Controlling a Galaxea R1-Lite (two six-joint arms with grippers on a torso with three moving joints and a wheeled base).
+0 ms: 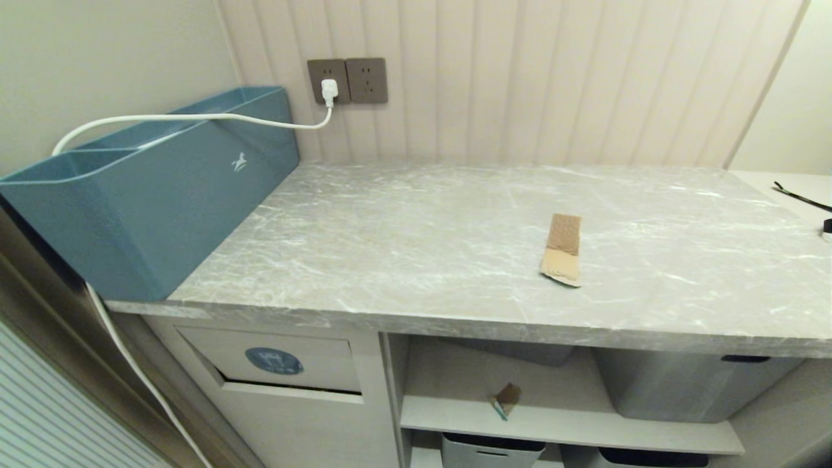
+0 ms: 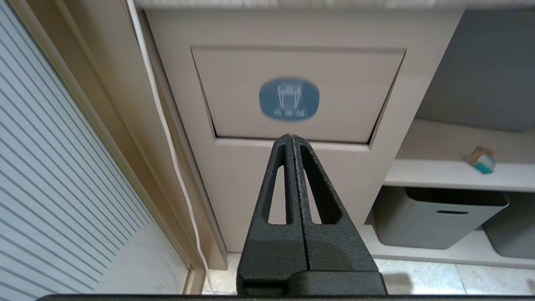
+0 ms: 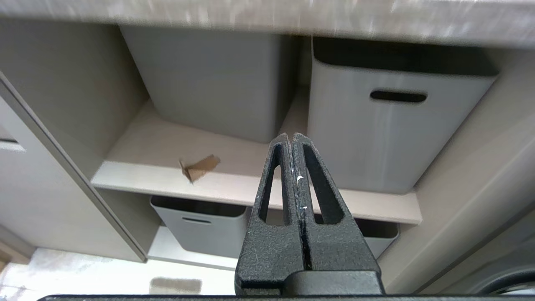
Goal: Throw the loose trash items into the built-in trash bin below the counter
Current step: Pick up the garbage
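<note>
step: reach cardboard scrap [image 1: 561,250] on table [image 1: 403,260] | both grippers [image 2: 291,138] [image 3: 291,137] pressed together, empty | spread first, pinch probably the raised edge

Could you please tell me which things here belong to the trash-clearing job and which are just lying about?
Belong to the job:
- cardboard scrap on the counter
- small scrap on the open shelf
- trash bin flap with blue sticker

Just lying about:
- blue organizer
- white cable
- grey storage tubs
</note>
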